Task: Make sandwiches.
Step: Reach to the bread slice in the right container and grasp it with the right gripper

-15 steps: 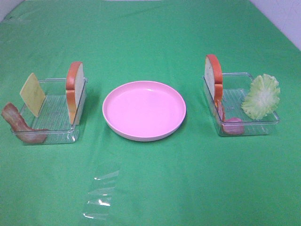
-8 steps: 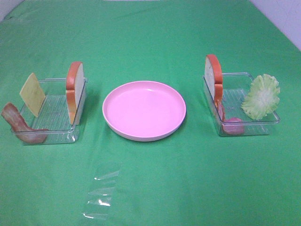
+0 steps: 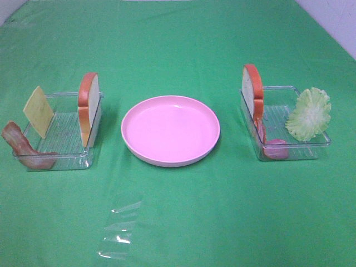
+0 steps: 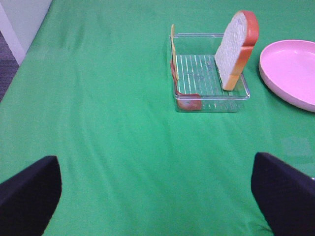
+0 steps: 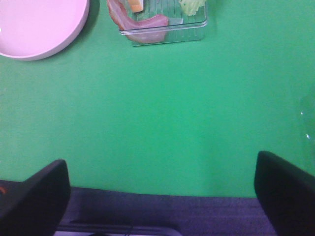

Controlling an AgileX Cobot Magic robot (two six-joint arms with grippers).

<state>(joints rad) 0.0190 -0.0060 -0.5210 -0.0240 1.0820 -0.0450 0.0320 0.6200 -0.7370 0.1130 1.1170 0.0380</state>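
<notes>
No sandwich stacked yet: the parts sit in two trays either side of the plate (image 3: 167, 161).

- **Left tool** (image 4: 155, 179): jaws wide apart, empty, well short of the left tray (image 3: 55, 162).
- **Left tray risks:** the bacon (image 3: 19, 146) hangs over the rim and could slide onto the surface (image 3: 178, 33). The cheese (image 3: 38, 111) is thin and on edge, so it's easy to pinch askew. The bread slice (image 3: 88, 108) leans on the wall and may topple if nudged.
- **Right tray** (image 3: 295, 156): the second bread slice (image 3: 252, 89) has the same tipping risk. The lettuce (image 3: 308, 114) is floppy — and a bad grab could drag the light tray.
- **Right tool** (image 5: 160, 179): also wide apart, empty.
</notes>
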